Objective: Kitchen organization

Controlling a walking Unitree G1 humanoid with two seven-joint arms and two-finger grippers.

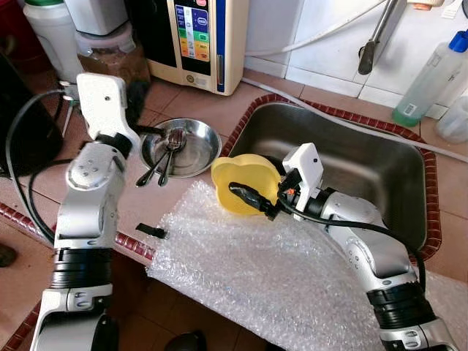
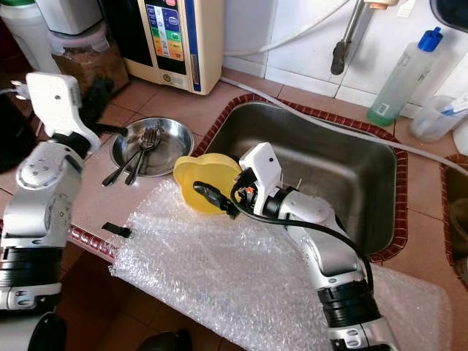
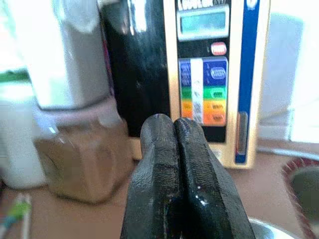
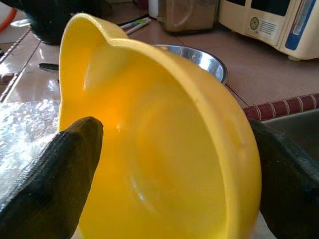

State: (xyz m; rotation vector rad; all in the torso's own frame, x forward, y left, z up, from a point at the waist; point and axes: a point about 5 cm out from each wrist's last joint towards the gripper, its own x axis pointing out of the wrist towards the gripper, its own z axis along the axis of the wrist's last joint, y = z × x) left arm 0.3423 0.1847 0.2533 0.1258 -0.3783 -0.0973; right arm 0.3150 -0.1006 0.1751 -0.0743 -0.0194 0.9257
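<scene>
Evidently the right gripper (image 1: pixel 252 199), jaws open around the side of the tilted yellow plastic bowl (image 1: pixel 245 183), hovers over the crinkled bubble wrap (image 1: pixel 256 270) near the steel sink (image 1: pixel 351 164), while the left gripper (image 3: pixel 185 174), jaws pressed together, waits empty by the shallow steel dish (image 1: pixel 197 146) of forks (image 1: pixel 170 150).

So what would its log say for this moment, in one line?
right pincer: open around yellow bowl's side, above bubble wrap | left pincer: shut, idle | forks in steel dish
</scene>
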